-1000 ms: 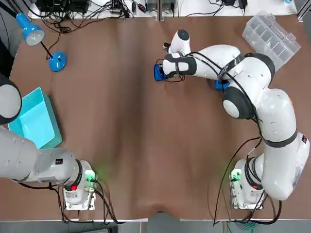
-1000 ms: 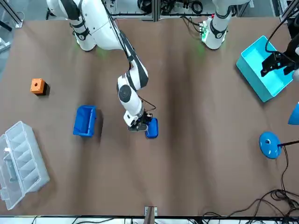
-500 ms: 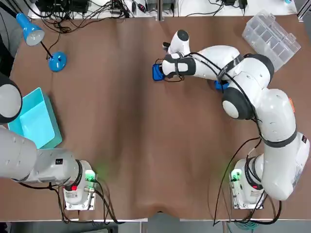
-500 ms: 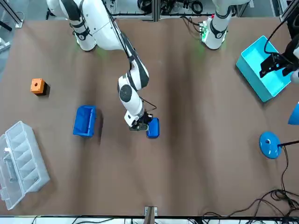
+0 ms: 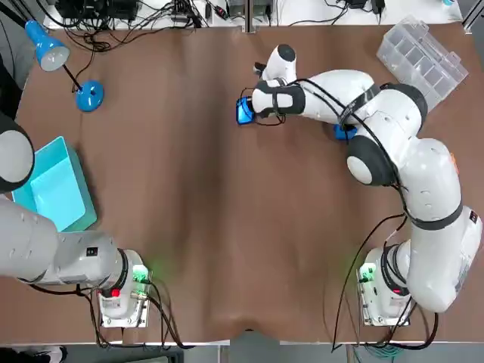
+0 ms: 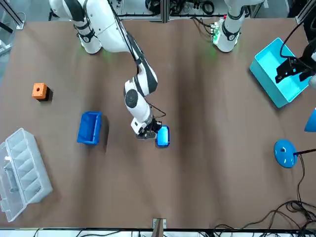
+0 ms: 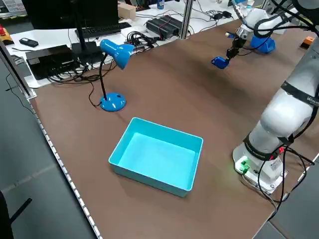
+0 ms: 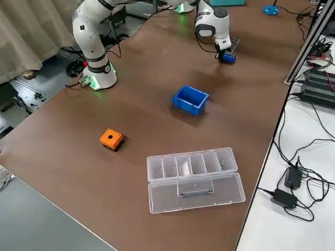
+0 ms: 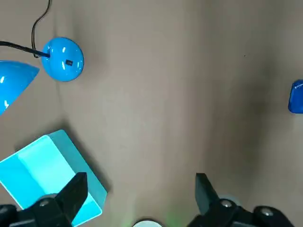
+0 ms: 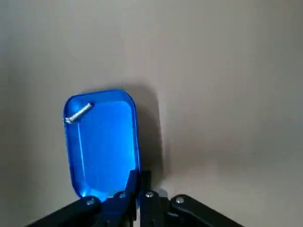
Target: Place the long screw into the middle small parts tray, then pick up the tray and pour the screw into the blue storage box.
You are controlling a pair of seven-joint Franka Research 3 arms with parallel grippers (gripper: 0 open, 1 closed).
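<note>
Right claw tight on small tray rim, long screw inside; left claw spread near teal box

Right gripper clamped, outstretched; left gripper spread, seemingly idle.

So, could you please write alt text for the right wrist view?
The right tool is shut on the rim at one short end of a small blue tray. A long screw lies tilted in a corner at the tray's opposite end, with brown table behind.
</note>
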